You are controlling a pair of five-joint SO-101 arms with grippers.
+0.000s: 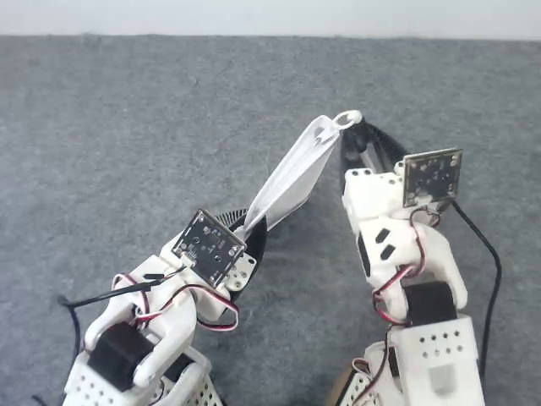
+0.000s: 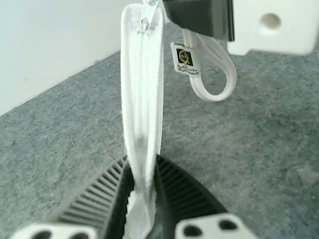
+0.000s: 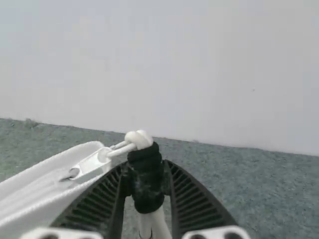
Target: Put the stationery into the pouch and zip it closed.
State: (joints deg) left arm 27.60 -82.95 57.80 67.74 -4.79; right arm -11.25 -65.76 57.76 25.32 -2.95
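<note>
Left hand [image 2: 143,172] clamps one end of our pouch [image 1: 292,178], right hand [image 3: 145,172] pinches its cord [image 2: 219,87], and we hold it above the table [image 1: 101,127].

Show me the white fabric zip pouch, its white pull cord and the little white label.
white fabric zip pouch [image 2: 142,99]: left wrist view, on its zip teeth.
white pull cord [image 3: 138,139]: right wrist view, on its knot.
little white label [image 2: 185,60]: left wrist view, on its middle.
</note>
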